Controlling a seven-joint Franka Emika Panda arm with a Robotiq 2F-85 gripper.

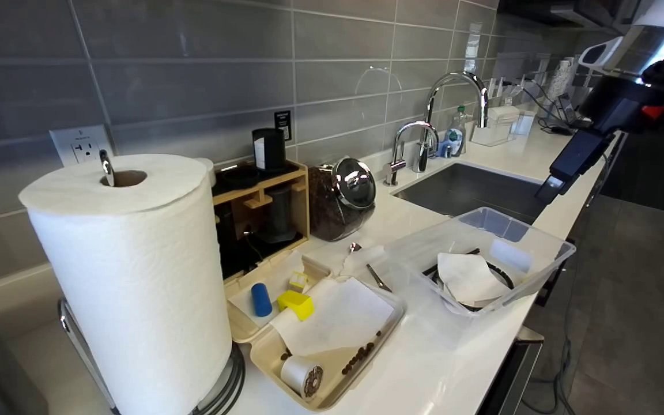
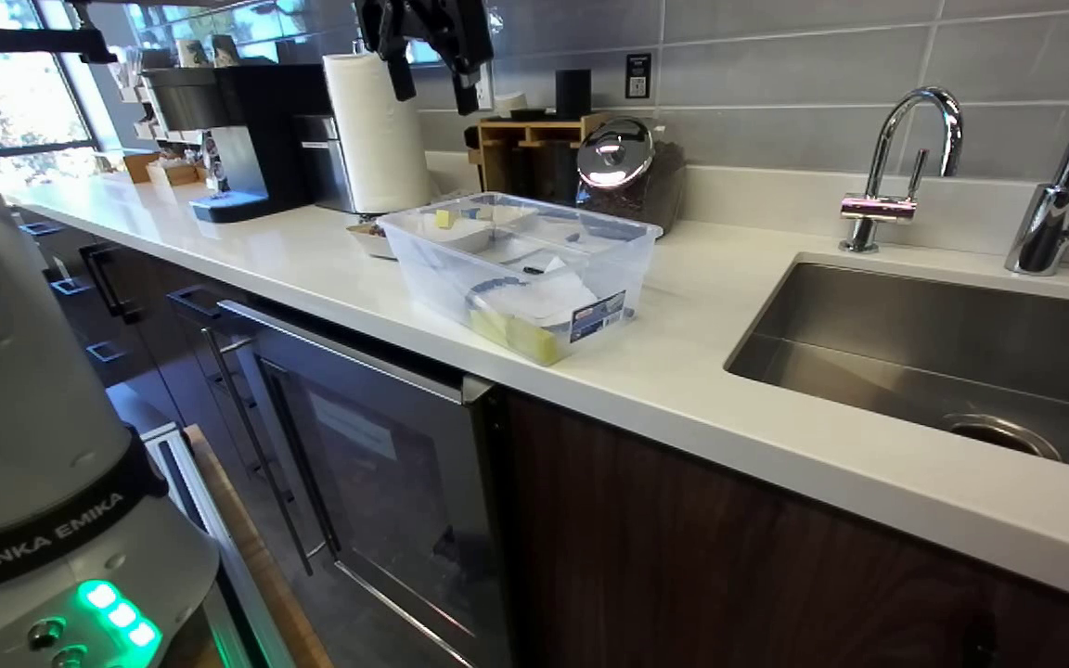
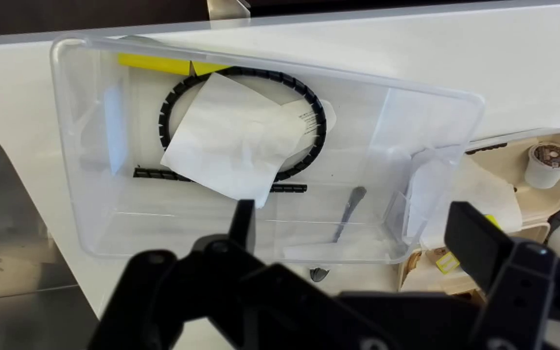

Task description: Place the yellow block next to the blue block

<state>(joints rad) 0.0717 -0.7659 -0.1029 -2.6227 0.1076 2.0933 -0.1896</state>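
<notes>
The jaws stand wide, holding nothing. In an exterior view the yellow block (image 1: 296,303) lies in the tray (image 1: 332,356), just right of the blue block (image 1: 261,300); a low approach could catch the bin's (image 1: 496,223) edge or roll the blue block. The towel roll (image 1: 130,276) crowds the left; overhead looks open.

The yellow block (image 1: 297,304) is small, chunky and bright yellow, with an angular form. It rests in the open beige carton (image 1: 332,360), near the fold between its two halves. The blue block (image 1: 261,300) is dark blue, plain and rounded, like a short cylinder. It is on white paper (image 1: 279,283) in the same carton, just beside the yellow one, and a narrow gap shows between them.
</notes>
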